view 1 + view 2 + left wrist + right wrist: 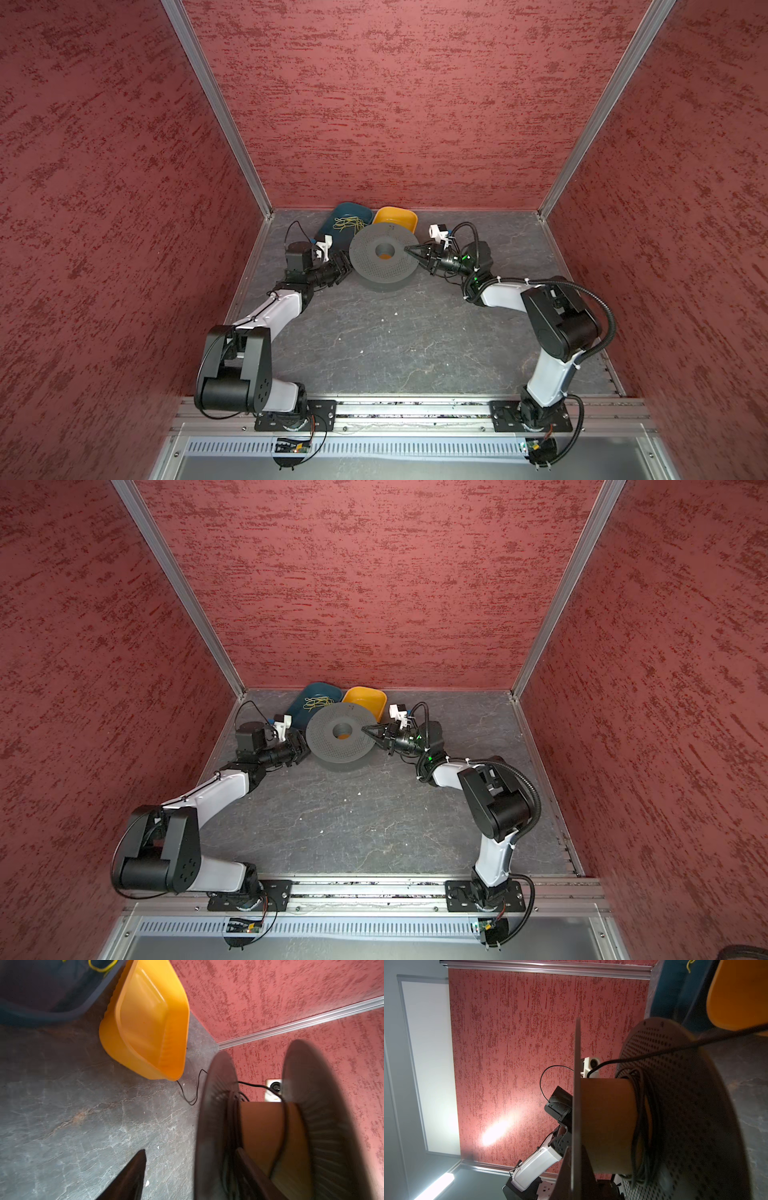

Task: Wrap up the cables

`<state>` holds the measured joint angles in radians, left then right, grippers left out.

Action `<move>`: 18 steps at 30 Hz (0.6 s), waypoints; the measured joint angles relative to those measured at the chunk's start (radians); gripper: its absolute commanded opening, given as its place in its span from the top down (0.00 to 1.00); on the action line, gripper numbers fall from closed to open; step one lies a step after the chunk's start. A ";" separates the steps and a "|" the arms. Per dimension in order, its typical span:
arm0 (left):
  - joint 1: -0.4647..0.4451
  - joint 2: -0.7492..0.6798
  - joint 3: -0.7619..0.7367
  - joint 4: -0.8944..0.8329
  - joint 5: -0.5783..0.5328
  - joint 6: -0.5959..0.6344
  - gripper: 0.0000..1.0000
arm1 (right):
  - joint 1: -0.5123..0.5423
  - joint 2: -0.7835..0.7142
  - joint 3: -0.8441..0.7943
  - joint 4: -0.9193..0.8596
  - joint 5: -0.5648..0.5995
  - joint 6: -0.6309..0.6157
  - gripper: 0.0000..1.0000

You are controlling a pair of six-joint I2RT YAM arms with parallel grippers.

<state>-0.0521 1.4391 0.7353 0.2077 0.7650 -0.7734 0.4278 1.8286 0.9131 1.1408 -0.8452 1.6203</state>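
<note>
A grey perforated spool [384, 257] [341, 737] with an orange-brown core [608, 1122] is held up in the air over the back of the table. The thin black cable lies in loose turns [643, 1115] round the core by the lower flange. One strand [675, 1049] leaves the spool and trails over the table [187, 1093] under the orange bin. My right gripper [409, 248] [576, 1148] is shut on the rim of the upper flange. My left gripper [343, 266] [191, 1150] is open astride the lower flange [214, 1126], one finger [249, 1167] between the flanges.
A blue bin [353, 208] holding yellow-green strands [349, 224] and an orange bin [395, 216] stand just behind the spool against the back wall. Red walls close in the table on three sides. Both arms reach in from the front rail.
</note>
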 measured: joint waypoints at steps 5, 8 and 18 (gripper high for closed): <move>-0.001 0.020 0.008 0.021 0.006 0.002 0.36 | 0.000 0.000 0.000 0.005 0.000 0.015 1.00; -0.003 0.023 0.011 0.048 0.014 0.000 0.36 | 0.000 0.000 0.000 0.014 0.000 0.022 1.00; -0.016 0.023 -0.017 0.153 0.031 -0.016 0.37 | 0.000 0.000 0.000 0.023 0.000 0.026 1.00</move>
<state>-0.0677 1.4624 0.7185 0.3607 0.7959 -0.7898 0.4278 1.8290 0.9131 1.1637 -0.8452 1.6466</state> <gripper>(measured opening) 0.657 0.065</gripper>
